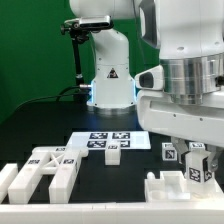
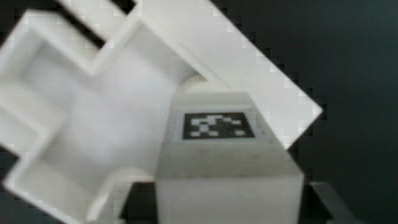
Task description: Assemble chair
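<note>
Hand (image 1: 197,172): closed on a tagged white block (image 2: 221,150), with one finger (image 2: 135,202) against each side face, as the wrist view shows it. I judge that I grip the plain flanks so the tag stays readable and the far end is free to meet another part.

Item, chair: not yet built, loose parts only.
- Held block: low over the counter (image 1: 130,172), at the exterior view's right.
- White slabs (image 2: 107,95): lying beyond the block. I cannot tell whether it touches them. They are likely the notched piece (image 1: 165,186) just beside the hand.
- Grouped blocks (image 1: 45,168): at the exterior view's left, well apart, presumably staged for my later steps.

Marker board (image 1: 108,139): flat, mid-counter, with one small block (image 1: 113,153) at its near edge.
</note>
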Robot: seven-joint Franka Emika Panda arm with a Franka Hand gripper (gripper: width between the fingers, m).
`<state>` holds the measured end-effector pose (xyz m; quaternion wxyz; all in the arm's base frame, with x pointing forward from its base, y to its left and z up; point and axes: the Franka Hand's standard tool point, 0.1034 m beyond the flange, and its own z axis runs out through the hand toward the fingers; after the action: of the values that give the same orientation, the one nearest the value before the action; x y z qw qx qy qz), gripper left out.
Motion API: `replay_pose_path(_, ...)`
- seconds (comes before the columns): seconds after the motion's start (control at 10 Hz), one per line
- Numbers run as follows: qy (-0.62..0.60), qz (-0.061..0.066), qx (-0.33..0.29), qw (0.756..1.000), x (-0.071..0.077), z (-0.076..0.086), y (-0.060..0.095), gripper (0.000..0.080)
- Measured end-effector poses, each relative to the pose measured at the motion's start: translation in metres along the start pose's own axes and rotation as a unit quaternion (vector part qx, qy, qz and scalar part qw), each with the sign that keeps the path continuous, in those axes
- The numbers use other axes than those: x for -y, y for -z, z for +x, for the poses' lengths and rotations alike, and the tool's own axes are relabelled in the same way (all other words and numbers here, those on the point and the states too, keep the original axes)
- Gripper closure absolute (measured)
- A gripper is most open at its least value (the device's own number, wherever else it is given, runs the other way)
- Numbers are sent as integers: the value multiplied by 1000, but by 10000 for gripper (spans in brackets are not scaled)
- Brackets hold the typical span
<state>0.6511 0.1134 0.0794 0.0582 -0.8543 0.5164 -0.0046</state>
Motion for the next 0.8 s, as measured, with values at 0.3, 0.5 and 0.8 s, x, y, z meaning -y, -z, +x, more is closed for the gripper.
replay_pose_path(0.3,-99,18,8,995,-3,1,0,513)
replay_pose_path(0.5,-12,7,8,1000,-5,-6,-2,302)
replay_pose_path(0.8,231,0,-3,973,1,-18,-2,159)
